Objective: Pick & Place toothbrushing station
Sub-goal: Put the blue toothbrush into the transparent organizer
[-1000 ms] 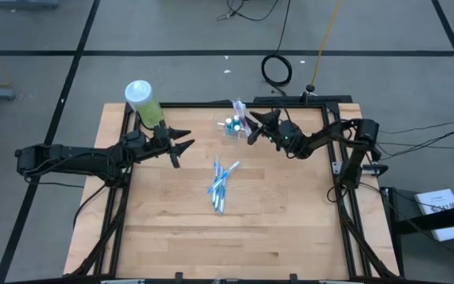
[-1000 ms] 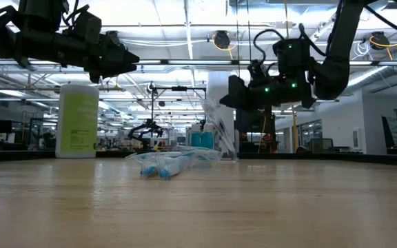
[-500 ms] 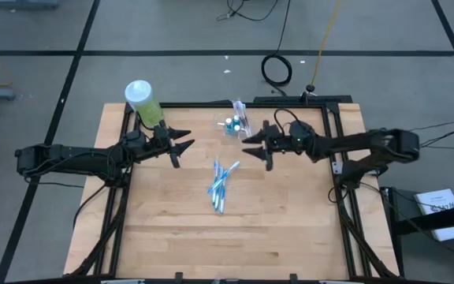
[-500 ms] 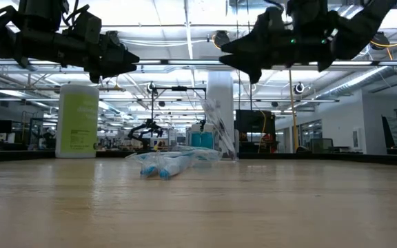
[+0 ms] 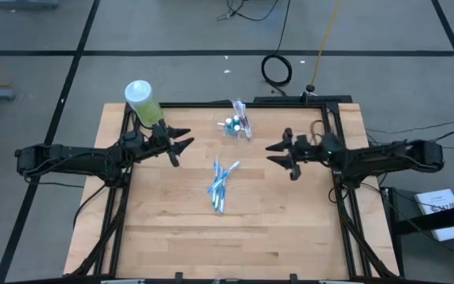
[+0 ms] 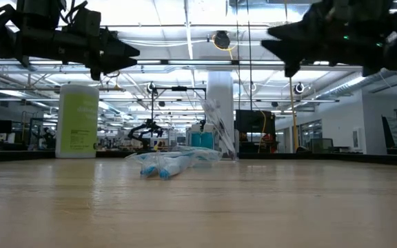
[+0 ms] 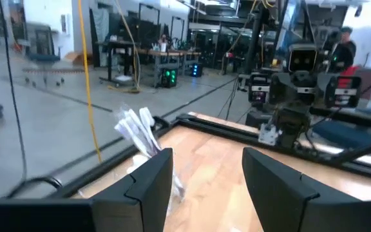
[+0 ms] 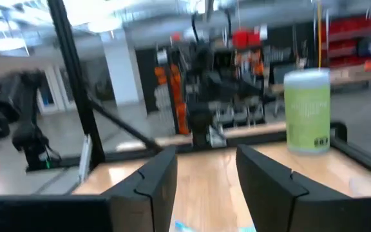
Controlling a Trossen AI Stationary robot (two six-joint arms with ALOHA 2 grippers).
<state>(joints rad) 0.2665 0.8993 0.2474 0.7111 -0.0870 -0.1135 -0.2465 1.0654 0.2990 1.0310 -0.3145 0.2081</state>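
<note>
Both pincers [image 5: 182, 147] [image 5: 280, 153] open, raised.

Bare surface [image 5: 235, 237] is left in front of the toothbrushes [image 5: 220, 186]; the far edge is blocked by the cup [image 5: 233, 125] and green bottle [image 5: 143, 102]

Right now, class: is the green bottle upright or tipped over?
Upright: the green bottle stands on its base at the table's far edge, white cap on top.
</note>
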